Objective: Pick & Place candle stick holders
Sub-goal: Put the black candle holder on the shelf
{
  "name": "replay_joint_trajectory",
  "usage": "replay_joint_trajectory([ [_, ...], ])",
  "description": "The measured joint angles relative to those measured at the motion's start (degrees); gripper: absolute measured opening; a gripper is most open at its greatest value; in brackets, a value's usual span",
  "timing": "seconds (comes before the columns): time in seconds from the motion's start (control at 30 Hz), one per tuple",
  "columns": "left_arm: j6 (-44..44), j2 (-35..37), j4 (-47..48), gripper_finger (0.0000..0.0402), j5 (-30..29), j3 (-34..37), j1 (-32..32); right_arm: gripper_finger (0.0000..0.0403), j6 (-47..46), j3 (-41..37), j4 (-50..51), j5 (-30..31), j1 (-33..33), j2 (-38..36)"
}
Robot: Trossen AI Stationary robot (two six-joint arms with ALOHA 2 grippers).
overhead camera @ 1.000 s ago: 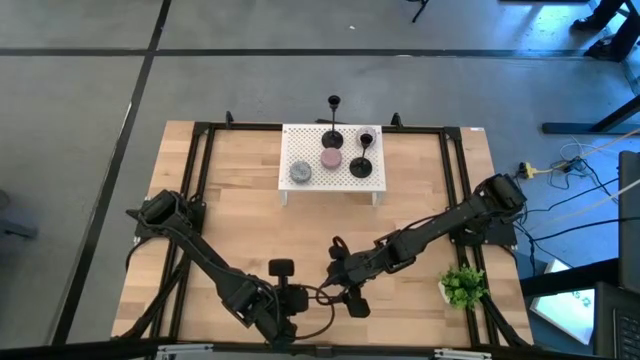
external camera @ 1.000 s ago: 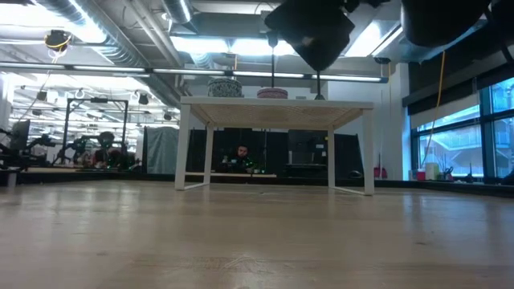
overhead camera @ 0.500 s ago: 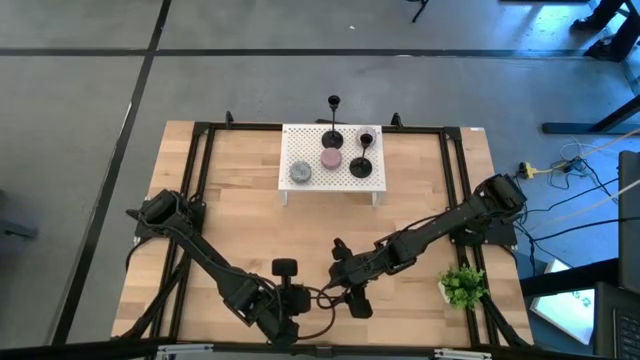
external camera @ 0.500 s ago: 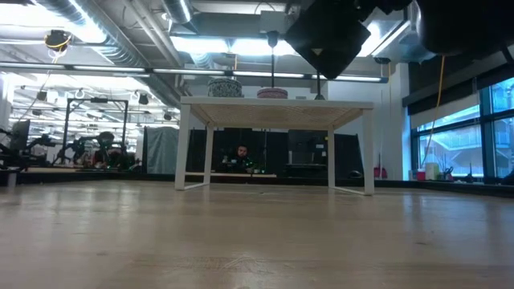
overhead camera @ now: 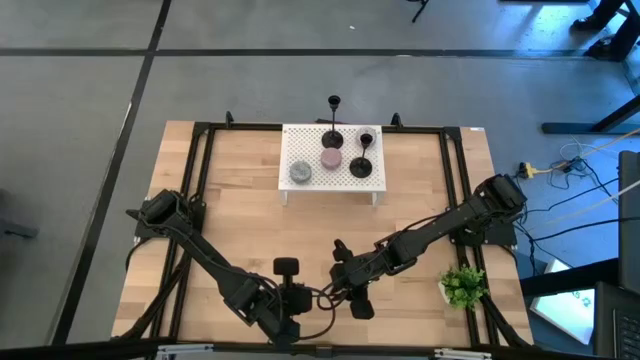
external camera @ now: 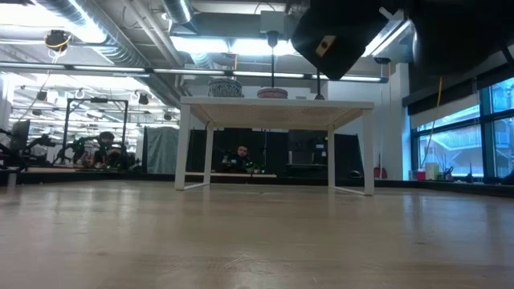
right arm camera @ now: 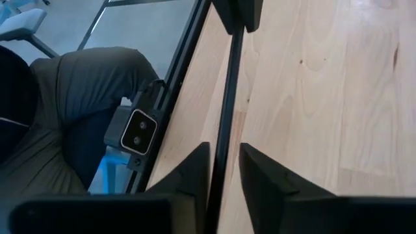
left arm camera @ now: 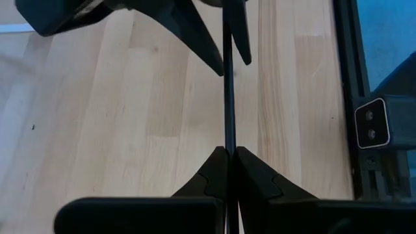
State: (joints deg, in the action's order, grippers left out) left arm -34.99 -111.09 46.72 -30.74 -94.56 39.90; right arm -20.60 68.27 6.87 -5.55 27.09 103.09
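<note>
Both grippers are bunched up near the front edge of the wooden table, sharing one thin black stem. The left gripper has its fingers pinched tight on the stem of a candle stick holder, no gap left around the rod. The right gripper has its fingers either side of the same stem, but there's a sliver of daylight between the rod and the pads, so it looks slightly open and not really clamping. From above, the left gripper sits right beside the right gripper, and the holder runs between them, off the table surface.

Further back, the white perforated stand sits at the far middle of the table. On it are two more black candle stick holders, a pink round candle and a grey round one. The back holder reaches just past the stand's far edge.

Off on the right front corner there's a little green plant. From table level you can spot a person sitting way back in the room behind the stand.
</note>
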Motion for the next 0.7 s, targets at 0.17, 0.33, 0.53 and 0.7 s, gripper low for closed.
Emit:
replay_joint_trajectory([
  [0.17,0.2,0.0,-0.2,0.0008,-0.2,0.0,0.0,0.0043,0.0,0.0,0.7,-0.8,0.0,0.0],
  [0.33,0.0,0.0,-0.4,0.0011,-0.2,0.0,0.0,0.0013,-2.9,-0.1,1.3,-0.9,-0.3,0.0],
  [0.53,0.0,0.0,-0.5,0.0013,0.2,0.0,0.0,0.0012,-4.0,-0.1,1.5,-1.6,-0.4,0.0],
  [0.7,0.2,0.0,-0.5,0.0021,0.2,0.0,0.0,0.0012,-4.0,-0.1,1.5,-1.6,-0.4,0.0],
])
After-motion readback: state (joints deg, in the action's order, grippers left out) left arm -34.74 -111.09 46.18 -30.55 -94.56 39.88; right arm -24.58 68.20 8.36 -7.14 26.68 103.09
